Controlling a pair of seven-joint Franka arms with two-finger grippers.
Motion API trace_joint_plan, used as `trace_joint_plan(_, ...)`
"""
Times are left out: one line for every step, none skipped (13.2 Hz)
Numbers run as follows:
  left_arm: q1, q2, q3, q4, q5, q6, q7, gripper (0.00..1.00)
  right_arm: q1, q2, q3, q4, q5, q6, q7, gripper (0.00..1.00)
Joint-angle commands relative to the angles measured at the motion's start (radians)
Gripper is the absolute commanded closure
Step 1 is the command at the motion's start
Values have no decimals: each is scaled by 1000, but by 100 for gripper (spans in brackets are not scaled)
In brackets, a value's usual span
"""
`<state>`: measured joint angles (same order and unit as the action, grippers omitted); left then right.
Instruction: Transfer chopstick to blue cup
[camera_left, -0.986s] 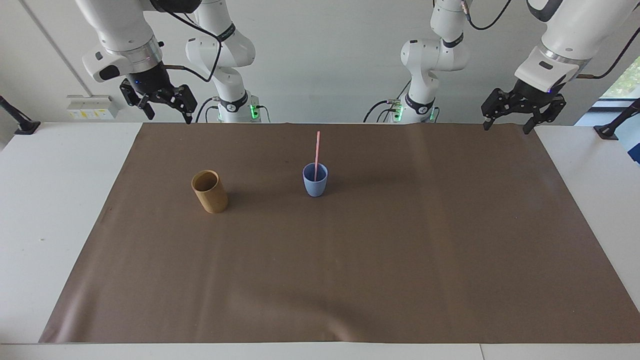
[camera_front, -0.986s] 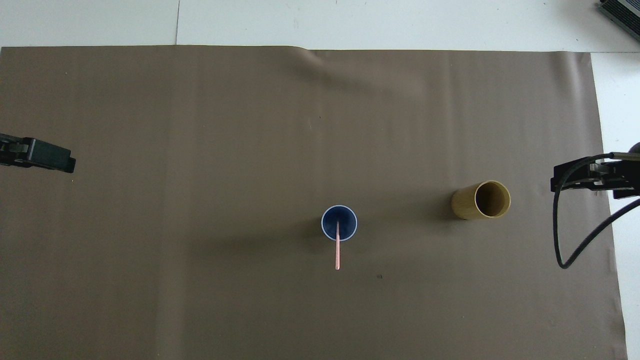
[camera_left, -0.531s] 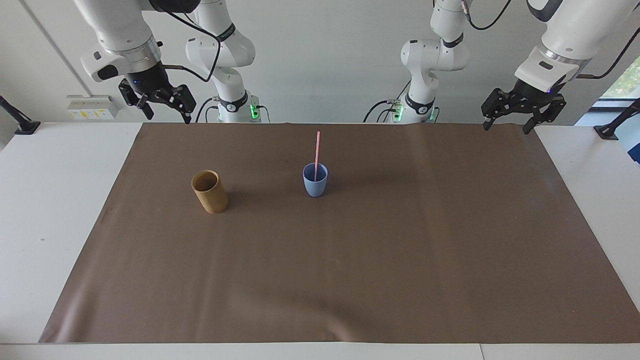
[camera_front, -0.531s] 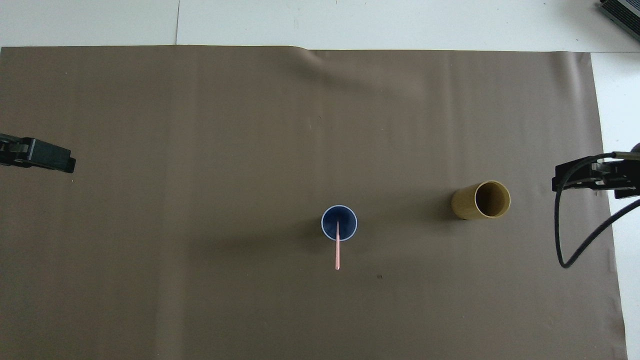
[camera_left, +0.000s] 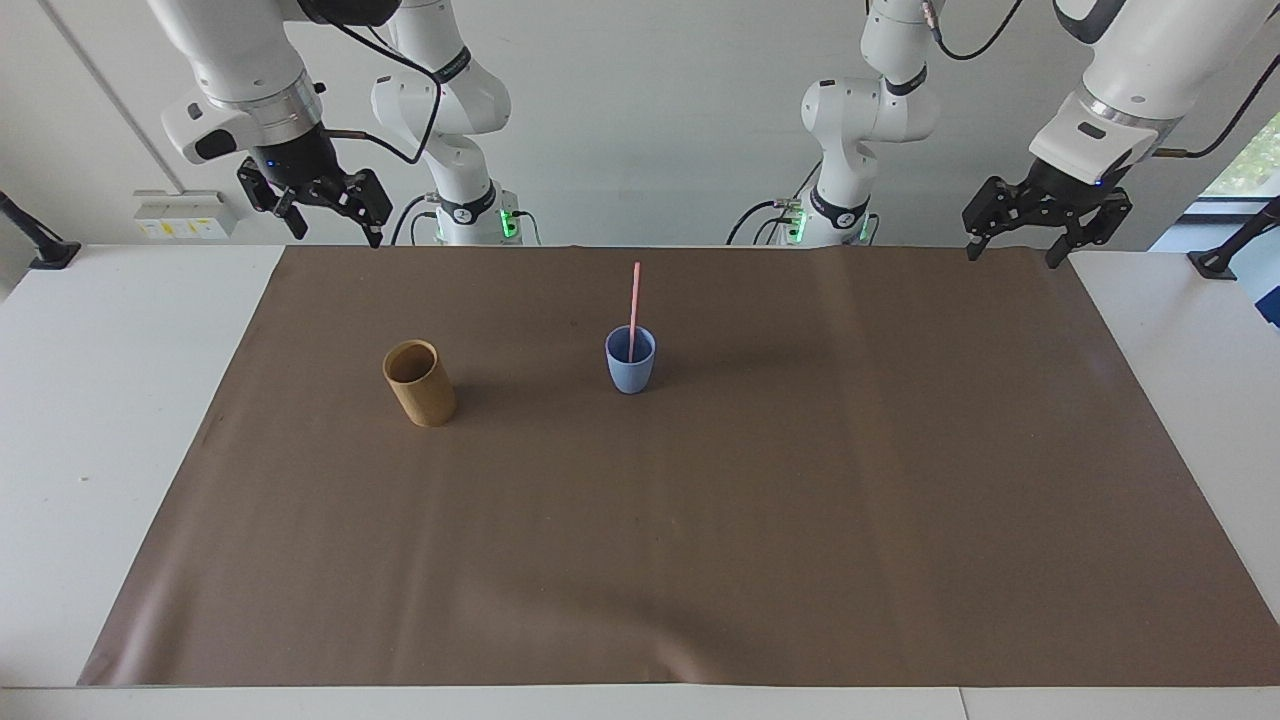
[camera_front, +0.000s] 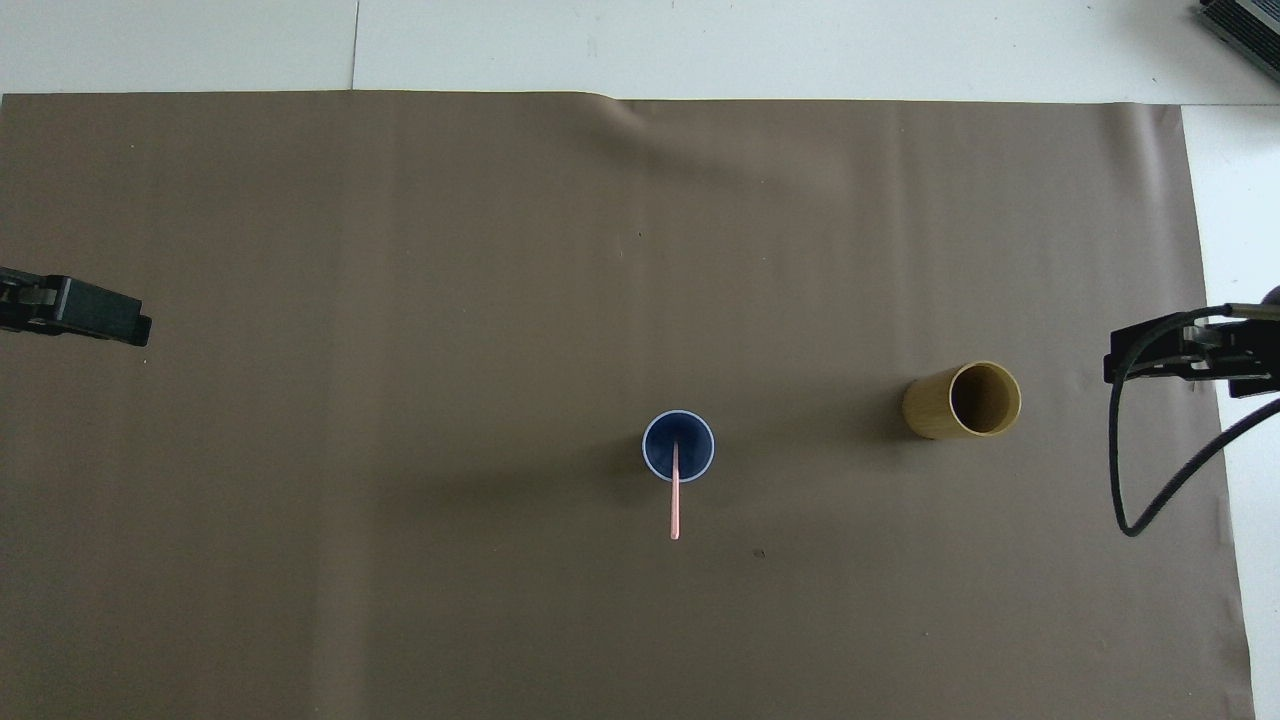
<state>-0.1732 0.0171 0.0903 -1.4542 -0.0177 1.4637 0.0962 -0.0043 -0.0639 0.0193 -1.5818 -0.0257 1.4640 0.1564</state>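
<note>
The pink chopstick (camera_left: 634, 300) stands in the light-blue cup (camera_left: 630, 372), with its upper end leaning toward the robots. From above, the chopstick (camera_front: 675, 505) sticks out over the rim of the blue cup (camera_front: 695, 445). The cup sits upright near the middle of the brown mat. My right gripper (camera_left: 338, 234) hangs open and empty in the air over the mat's side edge at the right arm's end. My left gripper (camera_left: 1010, 256) hangs open and empty over the mat's side edge at the left arm's end. In the overhead view only the tips of the left gripper (camera_front: 75, 310) and right gripper (camera_front: 1180, 355) show at the edges.
A taller tan-brown cup (camera_left: 420, 385) stands upright beside the blue cup, toward the right arm's end, also seen from above as the tan cup (camera_front: 940, 405). The brown mat (camera_left: 700, 520) covers most of the white table. A black cable (camera_front: 1125, 480) loops down by the right gripper.
The right gripper has not moved. The left gripper, both cups and the chopstick have not moved.
</note>
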Motion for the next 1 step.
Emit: trace_joint_plan(17, -2, -12, 12, 12, -19, 7, 0, -11, 7, 5, 9, 3, -4, -21, 0)
